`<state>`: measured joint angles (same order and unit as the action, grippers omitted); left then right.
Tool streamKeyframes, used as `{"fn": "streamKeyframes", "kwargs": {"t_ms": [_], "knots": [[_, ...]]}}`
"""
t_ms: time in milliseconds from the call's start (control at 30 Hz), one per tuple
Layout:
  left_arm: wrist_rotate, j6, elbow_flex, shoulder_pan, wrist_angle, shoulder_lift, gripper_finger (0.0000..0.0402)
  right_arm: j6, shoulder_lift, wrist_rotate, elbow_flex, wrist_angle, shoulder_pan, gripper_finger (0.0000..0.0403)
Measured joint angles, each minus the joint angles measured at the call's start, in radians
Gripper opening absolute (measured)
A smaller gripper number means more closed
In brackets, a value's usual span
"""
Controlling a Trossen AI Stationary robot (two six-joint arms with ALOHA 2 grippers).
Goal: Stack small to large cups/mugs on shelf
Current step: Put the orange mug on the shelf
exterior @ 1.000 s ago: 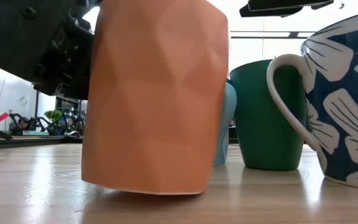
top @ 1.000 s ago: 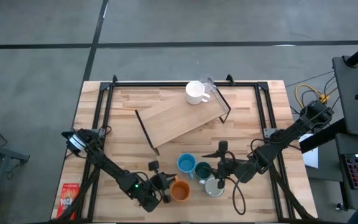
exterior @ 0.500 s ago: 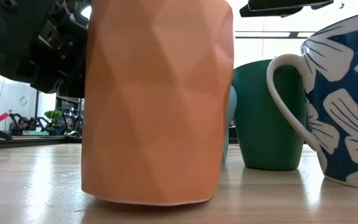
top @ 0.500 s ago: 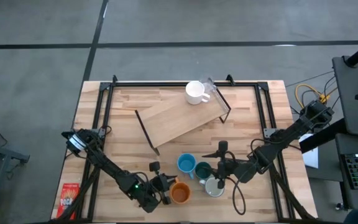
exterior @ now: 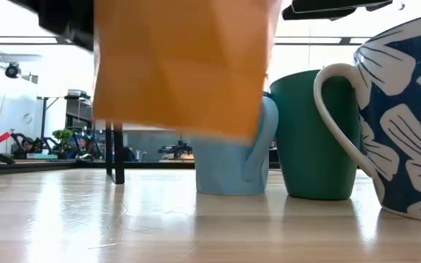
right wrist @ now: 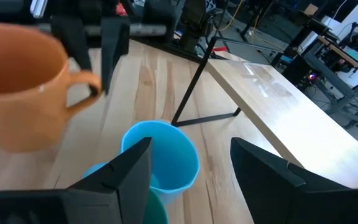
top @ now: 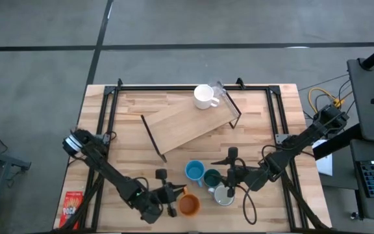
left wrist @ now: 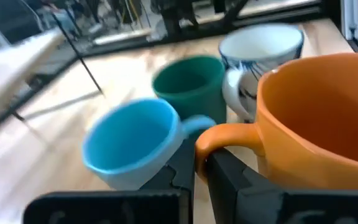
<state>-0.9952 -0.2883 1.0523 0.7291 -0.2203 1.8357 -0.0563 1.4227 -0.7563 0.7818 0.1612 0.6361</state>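
I'm looking down on a light wooden tabletop (top: 265,110) ringed by a black frame, grey floor all around it and a cluttered workshop behind.

My left end effector (top: 172,197) sits at the near edge, fingers pressed together on the handle of the orange mug (top: 188,204). In the low view the orange mug hangs clear of the wood, so I judge it is lifted and on its way. The left wrist view shows the two fingers pinching that handle from either side.

My right end effector (top: 230,174) hovers with its fingers spread wide, empty, over the cluster just right of the orange mug. Under and beside it stand the blue mug (top: 195,172), the teal mug (top: 211,177) touching it, and a flower-patterned mug (top: 224,195) nearest me, dark blue with white petals outside, pale inside.

Farther out, the shelf (top: 190,127) lies at an angle across the middle of the tabletop. One white mug (top: 204,97) rests at its far right end, just beside a clear glass (top: 219,93).

So by my reckoning the job is barely begun: one mug is at the shelf, one is in hand, and three wait on the tabletop. Nothing is stacked yet. I cannot rank the sizes with confidence from here.
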Motion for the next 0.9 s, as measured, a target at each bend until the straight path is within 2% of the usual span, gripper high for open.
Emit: {"fn": "streamKeyframes", "kwargs": {"t_ms": [333,467,567,767,900], "knots": [[-0.128,0.262,-0.001,0.002,-0.006,-0.204,0.0006,0.000,0.000,0.000,0.000,0.001,0.000,0.0210],[-0.254,0.352,-0.018,-0.024,-0.001,-0.299,0.0006,0.000,0.000,0.000,0.000,0.001,0.000,0.0210],[-0.267,0.377,-0.041,-0.075,-0.006,-0.372,0.0006,0.000,0.000,0.000,0.000,0.001,0.000,0.0210],[-0.169,0.382,-0.090,-0.241,0.029,-0.486,0.0006,0.000,0.000,-0.001,0.000,0.001,0.000,0.0210],[0.015,0.355,-0.123,-0.403,0.008,-0.541,0.0006,-0.001,0.000,-0.001,0.000,0.002,0.000,0.0210]]}}
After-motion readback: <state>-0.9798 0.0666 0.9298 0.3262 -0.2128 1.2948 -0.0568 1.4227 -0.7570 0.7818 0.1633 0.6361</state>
